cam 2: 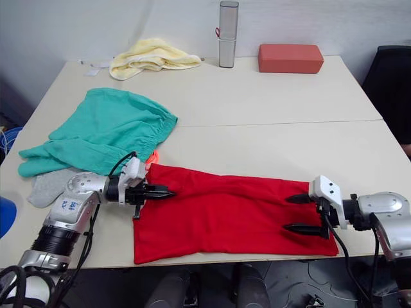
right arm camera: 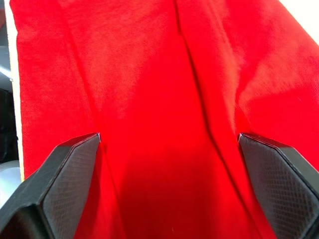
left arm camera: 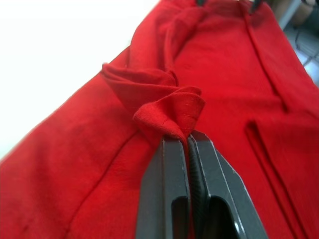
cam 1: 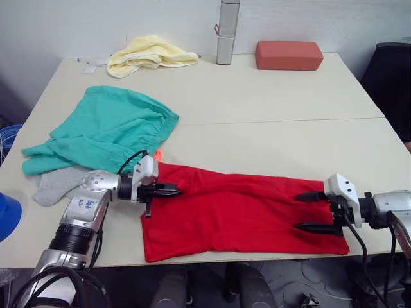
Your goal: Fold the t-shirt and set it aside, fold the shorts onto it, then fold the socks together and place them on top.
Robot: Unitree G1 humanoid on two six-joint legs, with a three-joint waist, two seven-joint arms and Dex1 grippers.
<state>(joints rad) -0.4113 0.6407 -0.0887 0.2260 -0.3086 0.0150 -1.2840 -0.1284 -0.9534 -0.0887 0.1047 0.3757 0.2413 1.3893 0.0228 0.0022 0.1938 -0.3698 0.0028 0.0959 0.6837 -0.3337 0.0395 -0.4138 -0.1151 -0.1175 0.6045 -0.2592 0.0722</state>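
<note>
The red t-shirt (cam 1: 237,215) lies as a long folded strip along the table's front edge. My left gripper (cam 1: 172,190) is shut on a pinched fold of the t-shirt (left arm camera: 174,112) near its left end. Over the strip's right end my right gripper (cam 1: 302,212) stands open, its fingers (right arm camera: 65,179) spread above the red cloth. The teal shorts (cam 1: 109,128) lie crumpled at the left of the table. A grey sock (cam 1: 59,183) peeks out from under their near edge.
At the back of the table are a pale yellow towel (cam 1: 146,54), a tall clear container (cam 1: 227,32) and a brick-red block (cam 1: 288,55). A blue object (cam 1: 8,215) sits at the left table edge. A dark chair (cam 1: 392,77) stands at the right.
</note>
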